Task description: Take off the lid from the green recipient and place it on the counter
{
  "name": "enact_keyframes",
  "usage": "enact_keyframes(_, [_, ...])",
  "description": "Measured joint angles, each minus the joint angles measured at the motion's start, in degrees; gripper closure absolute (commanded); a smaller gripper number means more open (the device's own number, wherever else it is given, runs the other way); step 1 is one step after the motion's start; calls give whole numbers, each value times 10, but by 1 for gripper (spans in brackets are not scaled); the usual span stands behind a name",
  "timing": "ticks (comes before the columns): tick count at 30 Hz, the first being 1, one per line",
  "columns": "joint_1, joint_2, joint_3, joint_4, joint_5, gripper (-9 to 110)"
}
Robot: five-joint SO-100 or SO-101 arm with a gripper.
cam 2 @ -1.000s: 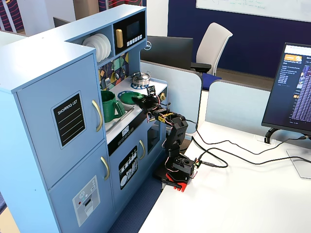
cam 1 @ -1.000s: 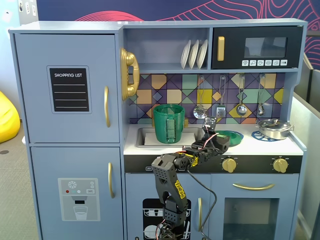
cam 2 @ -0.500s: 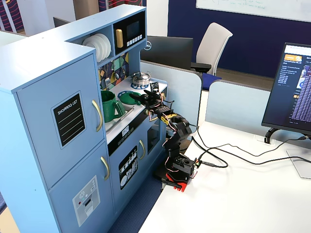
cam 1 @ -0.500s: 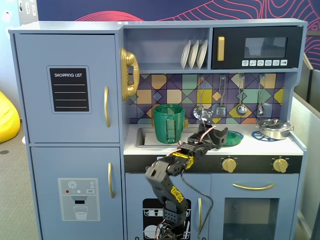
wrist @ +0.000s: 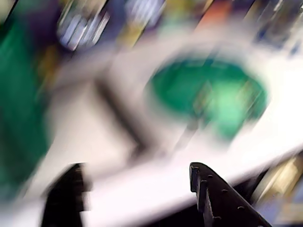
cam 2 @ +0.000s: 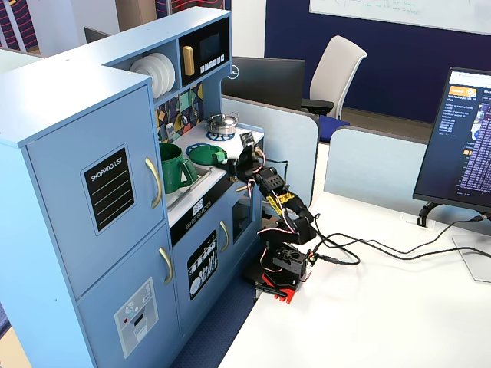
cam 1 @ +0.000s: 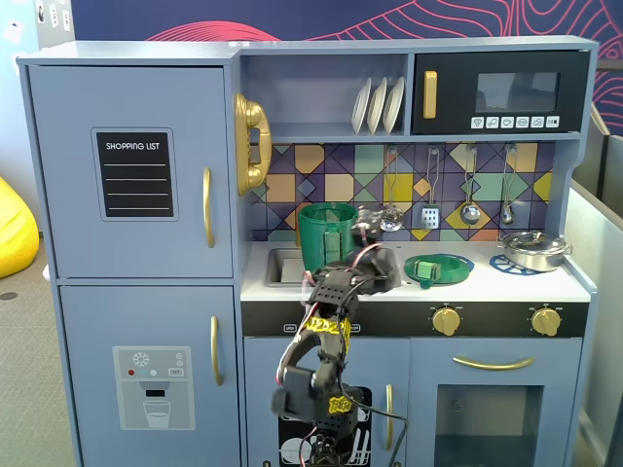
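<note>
On the counter (cam 1: 487, 282), right of the green recipient (cam 1: 328, 240) in a fixed view, the lid (cam 1: 438, 269) lay flat. It looked light, stiff, prob. slippery; best taken by the rim. My end effector (wrist: 137, 189) was apart, w/ nothing held.

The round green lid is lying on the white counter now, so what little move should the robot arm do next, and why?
Probably just pull back toward rest. The flat round green plastic lid lies on the white counter, apart from the tall dark-green plastic container, whose top looks open. The gripper appears open and empty.
</note>
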Motion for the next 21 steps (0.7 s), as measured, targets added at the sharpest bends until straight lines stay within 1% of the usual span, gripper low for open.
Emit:
enact_keyframes(1, [-18, 13, 0, 40, 0, 101])
enact_keyframes(3, [-54, 36, 0, 98, 4, 101])
enact_keyframes(8, [-105, 90, 48, 161, -4, 101])
enact_keyframes(12, [-158, 108, 120, 169, -4, 101])
enact_keyframes(15, [-190, 133, 190, 152, 12, 101])
enact_keyframes(21, [-212, 181, 335, 138, 46, 101])
